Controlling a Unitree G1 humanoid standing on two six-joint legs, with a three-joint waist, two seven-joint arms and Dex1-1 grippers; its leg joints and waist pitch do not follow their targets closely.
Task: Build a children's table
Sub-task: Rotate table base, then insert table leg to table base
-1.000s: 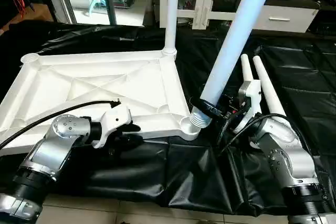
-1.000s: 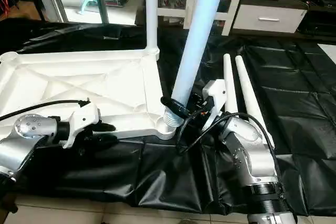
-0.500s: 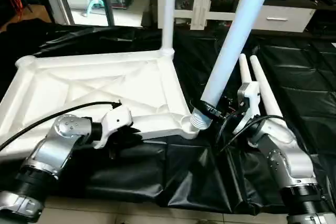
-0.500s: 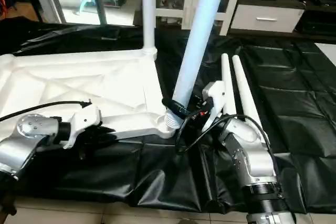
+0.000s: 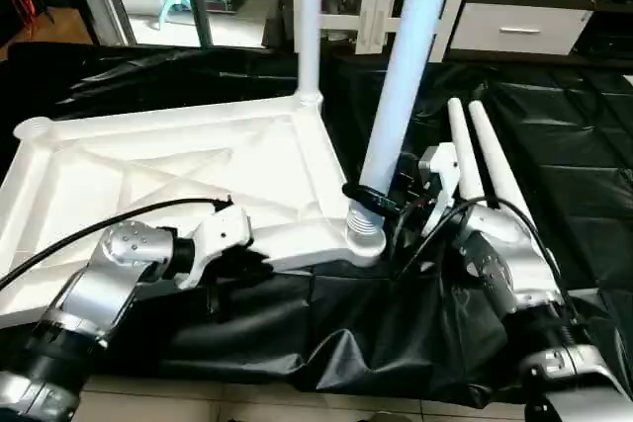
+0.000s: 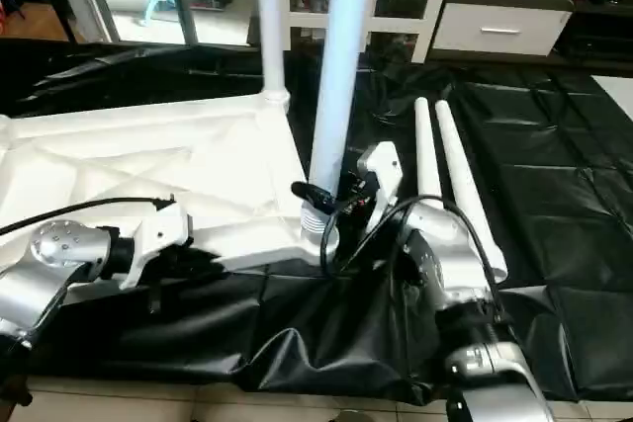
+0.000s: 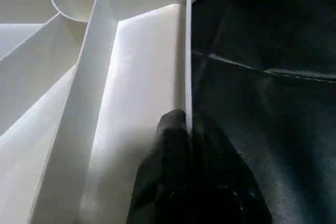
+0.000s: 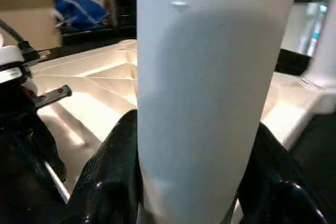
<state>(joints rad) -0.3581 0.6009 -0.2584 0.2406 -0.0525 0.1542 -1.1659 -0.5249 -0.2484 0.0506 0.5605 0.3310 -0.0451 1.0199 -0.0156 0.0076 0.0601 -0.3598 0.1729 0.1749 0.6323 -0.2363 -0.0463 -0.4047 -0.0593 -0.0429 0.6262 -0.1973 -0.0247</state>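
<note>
Basically the second leg (image 5: 401, 76) was mid-seating: it stood nearly upright with its ribbed foot in the near corner socket (image 5: 363, 242) of the upside-down tabletop (image 5: 168, 170), which lay ribs-up on the black sheet (image 5: 554, 135). The right gripper (image 5: 381, 203) was clamped around that leg just above the socket; in the right wrist view both black fingers (image 8: 113, 171) wrapped either side of the tube. The left gripper (image 5: 247, 262) was pinching the tabletop's near edge wall (image 7: 188, 66), its fingers pressed together on the thin rim with one either side of it, so it read as bracing the top while the right arm worked the leg. One leg (image 5: 308, 22) was already standing in the far corner socket. Two spare legs (image 5: 480, 155) lay side by side on the sheet just beside the right forearm. The far-left socket (image 5: 33, 128) was open and empty; the near-left corner was out of frame. Couldn't tell whether the ribbed end was fully home. My read: the next move needs a straight push down along the leg's axis, possibly with a twist, with the left grip holding the top from lifting or sliding. Risk is the leg going in cocked and jamming in the socket.
</note>
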